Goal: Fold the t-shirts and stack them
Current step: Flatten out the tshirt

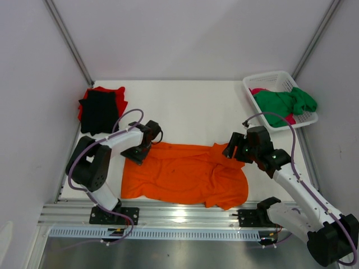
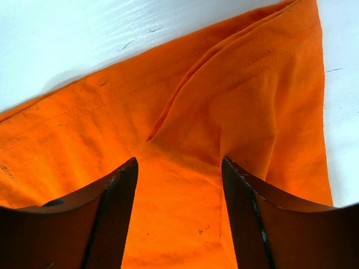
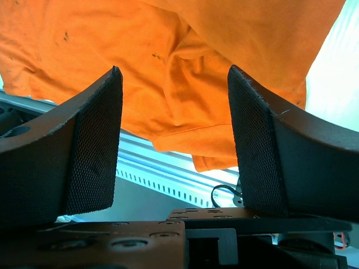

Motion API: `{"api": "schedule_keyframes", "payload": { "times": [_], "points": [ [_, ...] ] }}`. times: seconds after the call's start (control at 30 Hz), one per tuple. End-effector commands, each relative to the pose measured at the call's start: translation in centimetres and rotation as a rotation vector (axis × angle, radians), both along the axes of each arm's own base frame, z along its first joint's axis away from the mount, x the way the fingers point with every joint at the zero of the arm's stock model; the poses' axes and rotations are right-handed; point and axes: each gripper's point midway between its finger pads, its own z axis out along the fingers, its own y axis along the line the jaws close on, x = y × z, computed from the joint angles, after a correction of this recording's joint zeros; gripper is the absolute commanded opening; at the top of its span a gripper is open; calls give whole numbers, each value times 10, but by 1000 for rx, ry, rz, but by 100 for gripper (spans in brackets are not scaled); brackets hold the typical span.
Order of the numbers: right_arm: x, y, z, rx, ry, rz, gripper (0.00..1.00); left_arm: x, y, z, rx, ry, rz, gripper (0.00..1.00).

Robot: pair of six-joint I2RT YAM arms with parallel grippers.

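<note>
Orange t-shirt [image 1: 185, 175] spread flat, centre frame. Left gripper [image 2: 179, 168] jaws apart above its upper-left corner; right gripper [image 3: 175, 84] jaws wide apart at its upper-right.

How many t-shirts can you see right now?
5: orange shirt spread in the middle; black shirt folded atop red shirt, far left; green shirt over magenta-pink shirt in the basket, far right. Others may be hidden underneath.

Red t-shirt [image 1: 119, 100] mostly hidden under black t-shirt [image 1: 100, 112]; pink t-shirt [image 1: 258, 91] mostly buried beneath green t-shirt [image 1: 283, 103]
</note>
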Motion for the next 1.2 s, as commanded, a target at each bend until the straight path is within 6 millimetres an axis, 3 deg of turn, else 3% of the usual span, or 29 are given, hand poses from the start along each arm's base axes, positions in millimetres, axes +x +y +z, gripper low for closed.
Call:
{"api": "schedule_keyframes", "payload": {
  "times": [0.0,0.07,0.1,0.13,0.5,0.57,0.9,1.03,1.17],
  "points": [
    [1,-4,6,-20,-29,-1,71,6,-1,4,-6,-18,1,55],
    [1,-5,6,-23,-28,-2,71,6,-1,5,-4,-26,0,35],
    [1,-6,5,-26,-28,-4,71,5,0,4,-5,-28,2,10],
    [1,-6,4,-29,-23,-5,71,5,0,3,-8,-32,4,1],
    [0,-9,4,-33,-21,-11,71,8,0,8,-8,-50,-3,1],
    [0,-8,4,-30,-23,-11,71,12,0,16,-4,-66,-12,1],
    [0,-6,0,-14,-20,-15,71,51,5,104,59,-254,-76,1],
    [0,-5,-1,-2,-19,-20,71,66,4,124,82,-296,-110,1],
    [1,-4,-1,1,-21,-23,71,70,2,123,99,-260,-134,1]
  ]
}}
